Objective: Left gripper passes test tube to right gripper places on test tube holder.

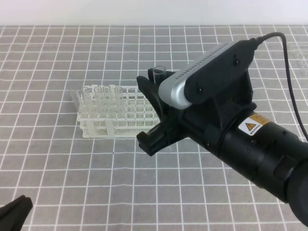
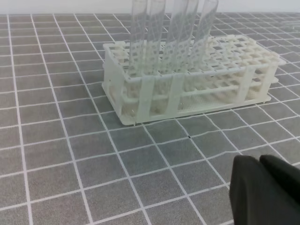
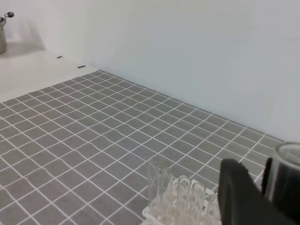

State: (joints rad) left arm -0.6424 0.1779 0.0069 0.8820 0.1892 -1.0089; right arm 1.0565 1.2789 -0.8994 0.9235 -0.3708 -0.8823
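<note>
- Above the middle of the grey grid mat (image 1: 57,192), the right gripper (image 1: 155,113) clamps the test tube (image 1: 159,73) upright, its open mouth showing above the fingers.
- Just left of it, the white test tube holder (image 1: 120,122) stands on the mat, several clear tubes (image 2: 171,33) in its left end.
- At the mat's near-left corner, the left gripper (image 1: 14,211) barely shows; its jaws cannot be read.
</note>
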